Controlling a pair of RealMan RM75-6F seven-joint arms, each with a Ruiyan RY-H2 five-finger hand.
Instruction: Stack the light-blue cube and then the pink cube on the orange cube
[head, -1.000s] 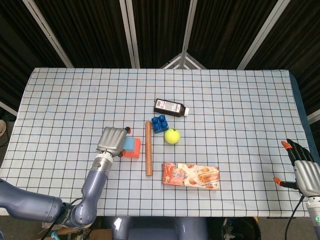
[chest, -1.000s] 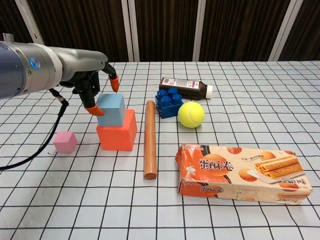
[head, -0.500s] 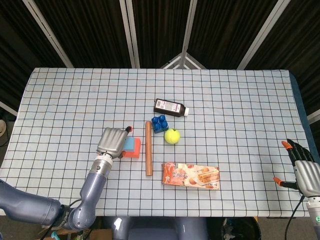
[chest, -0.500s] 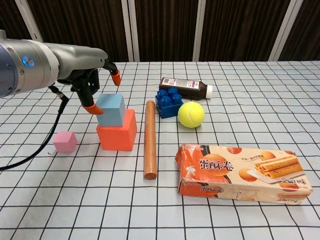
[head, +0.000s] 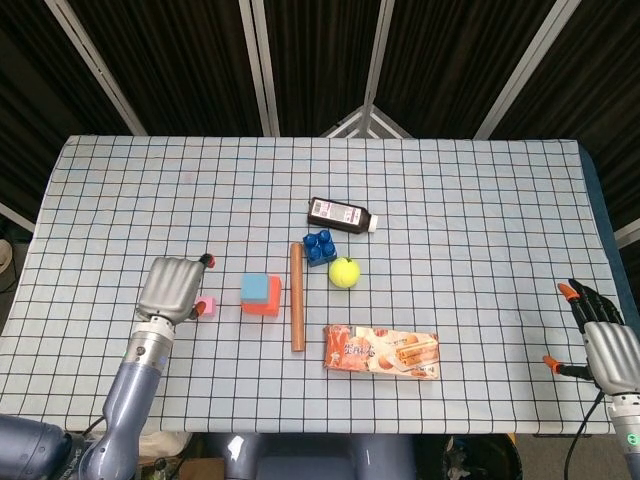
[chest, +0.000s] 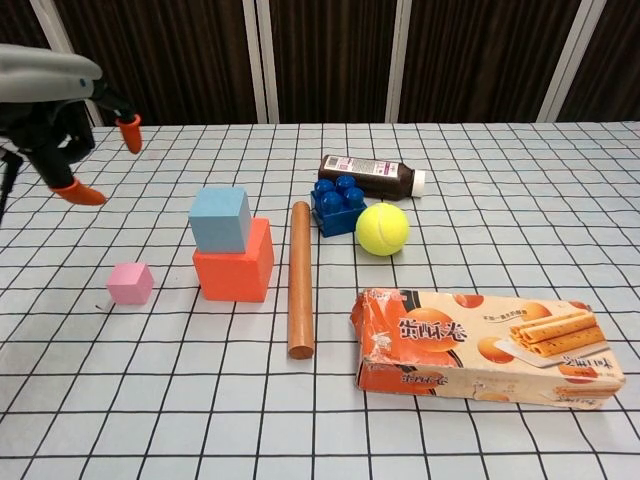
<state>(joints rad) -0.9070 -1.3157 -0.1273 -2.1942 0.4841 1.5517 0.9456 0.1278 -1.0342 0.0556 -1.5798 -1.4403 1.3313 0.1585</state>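
The light-blue cube (chest: 220, 219) sits on top of the orange cube (chest: 235, 264), shifted toward that cube's left and far side, near the middle of the checked table (head: 480, 250), slightly toward its left edge. The pink cube (chest: 130, 283) rests on the cloth just left of the stack, apart from it. Left hand (chest: 62, 128) hangs in the air above and left of the pink cube, fingers apart, holding nothing. Right hand (head: 600, 335) sits at the table's right edge near the front corner, fingers spread, empty. A wooden rod (chest: 300, 277) lies just right of the stack. Beyond it: a blue toy brick (chest: 337, 204), a tennis ball (chest: 382, 228), a dark bottle (chest: 368, 176). A snack box (chest: 485, 346) lies toward the front edge.
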